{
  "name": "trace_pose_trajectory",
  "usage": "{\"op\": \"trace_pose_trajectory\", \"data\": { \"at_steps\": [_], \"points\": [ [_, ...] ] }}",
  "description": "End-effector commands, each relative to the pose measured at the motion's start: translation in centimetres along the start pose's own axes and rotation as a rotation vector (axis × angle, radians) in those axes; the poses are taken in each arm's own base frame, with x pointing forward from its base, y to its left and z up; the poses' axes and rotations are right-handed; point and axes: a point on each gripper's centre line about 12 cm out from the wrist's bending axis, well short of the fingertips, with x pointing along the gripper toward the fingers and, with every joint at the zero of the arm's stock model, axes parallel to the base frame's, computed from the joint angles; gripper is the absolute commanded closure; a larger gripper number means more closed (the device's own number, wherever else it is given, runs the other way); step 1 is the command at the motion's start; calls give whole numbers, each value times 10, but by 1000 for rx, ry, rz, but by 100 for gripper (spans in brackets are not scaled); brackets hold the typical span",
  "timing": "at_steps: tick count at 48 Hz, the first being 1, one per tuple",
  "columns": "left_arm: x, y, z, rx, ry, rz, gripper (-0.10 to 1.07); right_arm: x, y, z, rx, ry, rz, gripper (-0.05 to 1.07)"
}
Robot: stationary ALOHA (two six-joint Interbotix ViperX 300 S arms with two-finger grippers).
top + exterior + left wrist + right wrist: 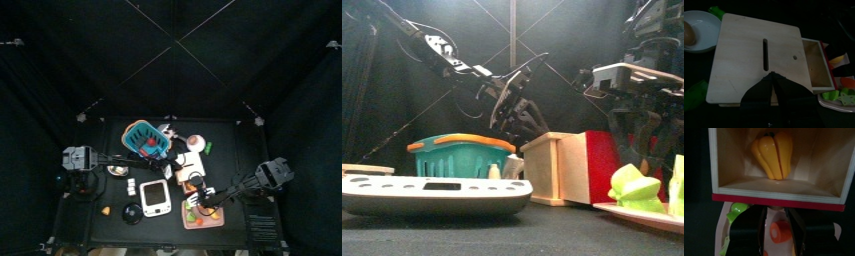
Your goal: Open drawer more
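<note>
A light wooden box (754,50) with a slot in its top stands mid-table, also in the front view (556,165). Its drawer (814,62) is pulled partly out. The right wrist view looks into the drawer (731,163), which holds a yellow pepper (774,155) behind the red drawer front (777,200). My right gripper (776,212) is at that red front (603,165), its jaws a narrow gap apart around the handle, which is hidden. My left gripper (775,76) is shut and sits over the box top by the slot.
A teal basket with an orange rim (460,155) stands left of the box. A white scale (436,190) lies at the front. A white bowl (697,30) is beside the box. A plate (656,215) with green pieces (636,185) lies under the right gripper.
</note>
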Motion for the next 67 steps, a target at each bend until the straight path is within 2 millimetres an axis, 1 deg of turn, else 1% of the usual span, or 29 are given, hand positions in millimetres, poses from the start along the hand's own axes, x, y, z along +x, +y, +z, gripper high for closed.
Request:
{"op": "trace_pose_trajectory", "data": {
  "at_steps": [1, 19, 30, 36, 43, 48, 55, 59, 62, 67],
  "points": [
    [-3, 2, 9, -5, -22, 3, 47, -14, 10, -2, -7, 0, 53, 47],
    [-3, 3, 9, -10, -24, 4, 47, -17, 20, -13, -23, 16, 66, 47],
    [-3, 2, 9, -9, -22, 4, 47, -18, 21, -18, -23, 30, 70, 47],
    [-3, 3, 9, -10, -22, 6, 47, -19, 23, -18, -33, 22, 76, 46],
    [-3, 3, 10, -10, -25, 5, 47, -18, 22, -12, -53, -12, 78, 44],
    [-5, 2, 10, -9, -27, 3, 47, -21, 25, -11, -59, -19, 93, 36],
    [-5, 1, 11, -9, -28, 2, 47, -22, 25, -13, -61, -15, 94, 19],
    [-5, 1, 11, -9, -28, 3, 47, -23, 25, -13, -62, -15, 99, 12],
    [-5, 2, 11, -9, -30, 2, 47, -26, 26, -14, -63, -15, 105, 9],
    [-7, 1, 13, -8, -34, 0, 47, -30, 25, -13, -63, -15, 116, 9]
  ]
}}
